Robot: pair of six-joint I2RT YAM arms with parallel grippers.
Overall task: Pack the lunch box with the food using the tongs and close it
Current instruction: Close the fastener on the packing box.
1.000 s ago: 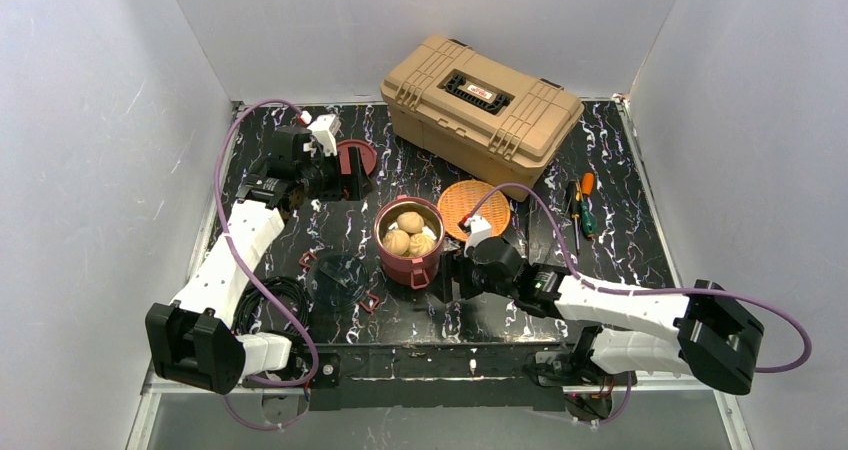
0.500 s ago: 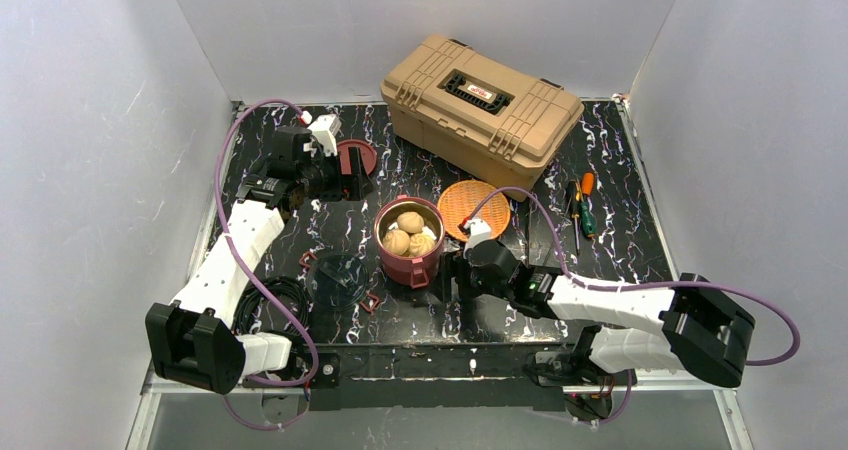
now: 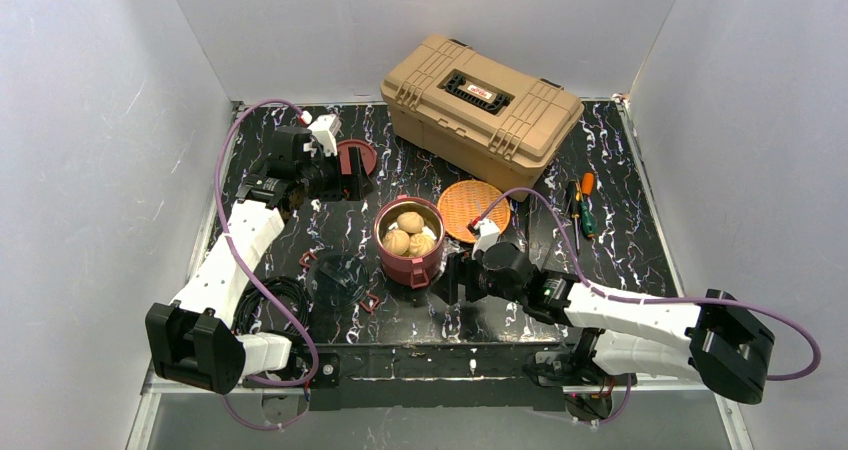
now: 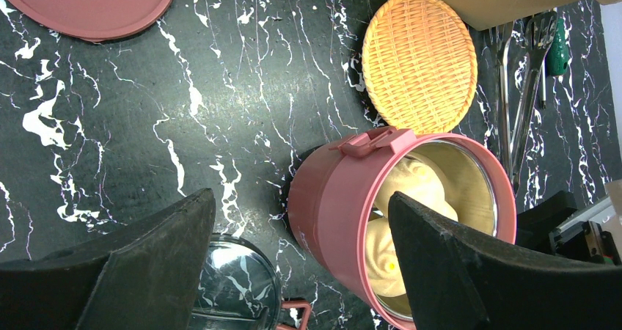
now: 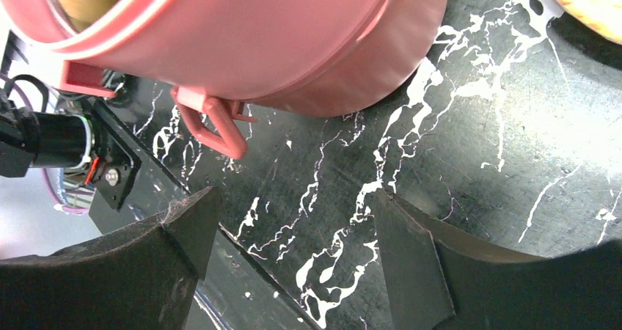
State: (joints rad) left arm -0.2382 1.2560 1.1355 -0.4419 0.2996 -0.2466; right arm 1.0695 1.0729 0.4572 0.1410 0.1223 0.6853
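The lunch box (image 3: 408, 250) is a maroon bowl standing open mid-table with beige buns (image 3: 408, 232) of the food inside. Its flat maroon lid (image 3: 358, 154) lies at the back left. My left gripper (image 3: 350, 180) hangs open in front of that lid, nothing between its fingers; its view looks down on the lunch box (image 4: 345, 213) and buns (image 4: 411, 187). My right gripper (image 3: 452, 278) is open just right of the bowl, low over the table, with the bowl's wall (image 5: 293, 44) and red clasp loop (image 5: 216, 128) ahead. The tongs (image 4: 517, 103) lie on the table beyond the orange plate.
A tan toolbox (image 3: 480, 100) sits at the back. An empty orange woven plate (image 3: 472, 208) lies right of the bowl, with screwdrivers (image 3: 586, 208) further right. A clear round lid (image 3: 340, 270) and red clasp pieces (image 3: 370, 300) lie left of the bowl.
The right arm's elbow has swung to the right and its gripper has slid slightly nearer along the bowl's right side. The left arm has not moved.
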